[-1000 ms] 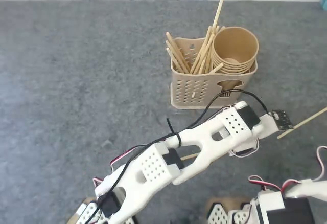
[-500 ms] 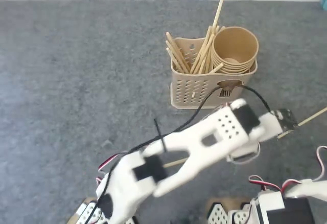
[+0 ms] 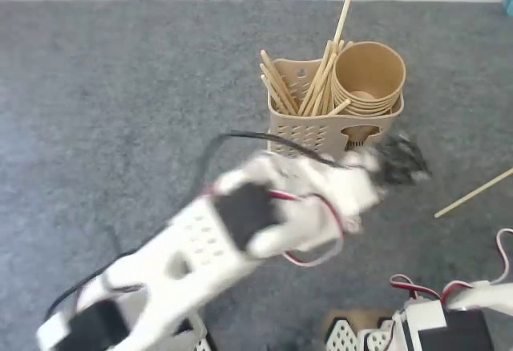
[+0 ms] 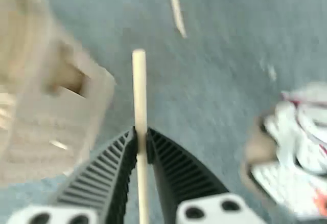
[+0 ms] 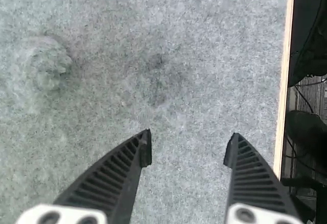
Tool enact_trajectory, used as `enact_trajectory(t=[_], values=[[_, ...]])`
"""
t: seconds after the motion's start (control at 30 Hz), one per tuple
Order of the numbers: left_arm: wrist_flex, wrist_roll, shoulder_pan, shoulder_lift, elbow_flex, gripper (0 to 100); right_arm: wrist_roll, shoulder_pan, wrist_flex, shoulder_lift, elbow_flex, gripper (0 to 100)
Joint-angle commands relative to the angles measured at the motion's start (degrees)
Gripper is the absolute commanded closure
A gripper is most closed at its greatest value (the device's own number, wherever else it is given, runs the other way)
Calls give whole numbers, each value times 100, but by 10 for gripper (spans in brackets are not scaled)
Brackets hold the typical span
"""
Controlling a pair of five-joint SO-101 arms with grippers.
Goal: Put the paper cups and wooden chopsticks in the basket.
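One chopstick point(image 4: 138, 81) is clamped in the left gripper point(image 4: 140, 134), in front of the basket point(image 3: 313, 136), which stands near the far edge of the grey mat point(image 3: 120, 86) with paper cups point(image 3: 369, 74) and other chopsticks point(image 3: 279, 86) inside. A loose chopstick point(image 3: 474, 192) lies at the right edge; the right gripper point(image 5: 188, 150) gapes wide above the mat

Upright chopsticks point(image 3: 280, 86) and stacked paper cups point(image 3: 369, 74) crowd the basket point(image 3: 309, 139) — grey carpet point(image 3: 120, 110) beside it gives me room to pass.

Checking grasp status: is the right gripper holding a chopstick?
No, the right gripper is open above the grey carpet, gripping nothing.
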Motion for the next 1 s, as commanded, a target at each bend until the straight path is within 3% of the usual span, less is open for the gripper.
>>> enact_trajectory(t=[0.0, 0.23, 0.37, 0.57, 0.73, 0.97], values=[[-615, -44, -607, -1222, -22, 989, 62, -13, 48, -374, -35, 768], [-2286, 527, -1811, -2110, 4, 989, 26, -778, 101, -365, -360, 768], [-3481, 712, -2470, -2101, 101, 989, 18, -1130, 1226, -356, -1116, 768], [-6224, 721, -2620, -2092, 1174, 990, -149, -1446, 1710, 136, -1354, 768], [-6567, 721, -2567, -1996, 1657, 990, -229, -1420, 1569, 875, -1433, 768], [-7657, 721, -2629, -879, 2009, 990, -220, -1393, 1420, 1754, -1758, 768]])
